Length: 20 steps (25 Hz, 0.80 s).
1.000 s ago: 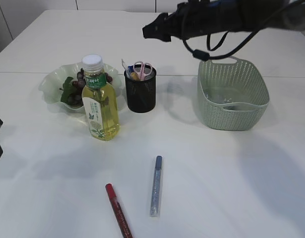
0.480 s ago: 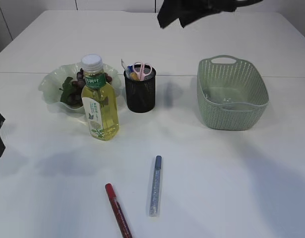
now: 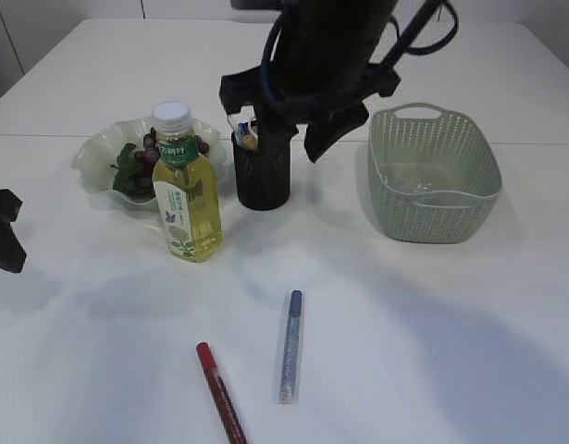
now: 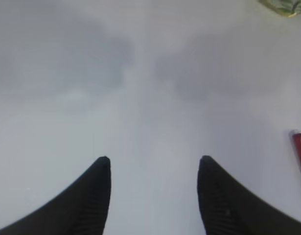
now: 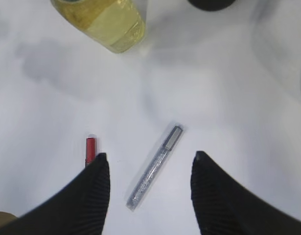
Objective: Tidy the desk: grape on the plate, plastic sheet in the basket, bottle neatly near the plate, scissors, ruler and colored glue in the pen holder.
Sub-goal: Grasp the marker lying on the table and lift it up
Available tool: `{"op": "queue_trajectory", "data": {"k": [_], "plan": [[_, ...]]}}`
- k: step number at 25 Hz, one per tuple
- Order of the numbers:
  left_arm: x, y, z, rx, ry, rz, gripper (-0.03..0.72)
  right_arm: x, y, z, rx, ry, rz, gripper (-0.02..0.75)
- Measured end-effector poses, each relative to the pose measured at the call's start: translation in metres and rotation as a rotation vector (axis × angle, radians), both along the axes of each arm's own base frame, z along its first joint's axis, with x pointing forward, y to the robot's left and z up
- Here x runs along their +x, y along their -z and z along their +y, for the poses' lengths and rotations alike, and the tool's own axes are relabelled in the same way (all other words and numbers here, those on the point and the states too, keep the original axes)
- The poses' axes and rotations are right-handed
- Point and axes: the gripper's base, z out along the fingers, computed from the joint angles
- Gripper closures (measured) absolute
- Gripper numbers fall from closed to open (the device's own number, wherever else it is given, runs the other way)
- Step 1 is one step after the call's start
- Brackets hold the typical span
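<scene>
Tabletop point(image 3: 469, 333) of white carries the whole set. A green plate point(image 3: 97, 153) at the left rear holds dark grapes point(image 3: 136, 176), and a bottle point(image 3: 185, 190) of yellow drink with a white cap stands upright just in front of it, touching or nearly touching its rim. A black mesh pen holder point(image 3: 263, 176) stands right of the bottle, partly hidden behind the right arm; a yellow-tipped item shows at its rim. The pale green basket point(image 3: 432, 176) sits well to the right with a clear plastic sheet point(image 3: 423, 190) lying inside. Near the front edge a silver glitter glue pen point(image 3: 290, 347) and a red glue pen point(image 3: 219, 393) lie flat, apart from each other.

The right gripper point(image 5: 148, 164) hangs above the silver pen, jaws parted and empty. The left gripper point(image 4: 154, 169) hovers over bare tabletop, jaws likewise apart, holding nothing, with the red pen's tip at the right edge of its wrist view.
</scene>
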Motion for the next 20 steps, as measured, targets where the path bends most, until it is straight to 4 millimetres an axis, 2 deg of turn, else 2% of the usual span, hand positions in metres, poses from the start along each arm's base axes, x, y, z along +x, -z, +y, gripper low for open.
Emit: {"op": "queue_trajectory", "data": {"k": [7,12,15,20], "plan": [[0.005,-0.002,-0.001,-0.013,-0.020,-0.057,0.274,0.020,0.064,0.015,-0.040,0.106,0.161,0.316],[0.006,-0.002,-0.001,-0.014,-0.022,-0.064,0.274,0.018,0.105,0.029,-0.096,0.162,0.253,0.316],[0.006,-0.002,0.000,-0.009,-0.019,-0.066,0.274,0.010,0.122,0.028,-0.139,0.202,0.303,0.316],[0.006,-0.002,0.000,-0.009,-0.020,-0.071,0.274,0.003,0.139,0.022,-0.174,0.261,0.352,0.316]]}}
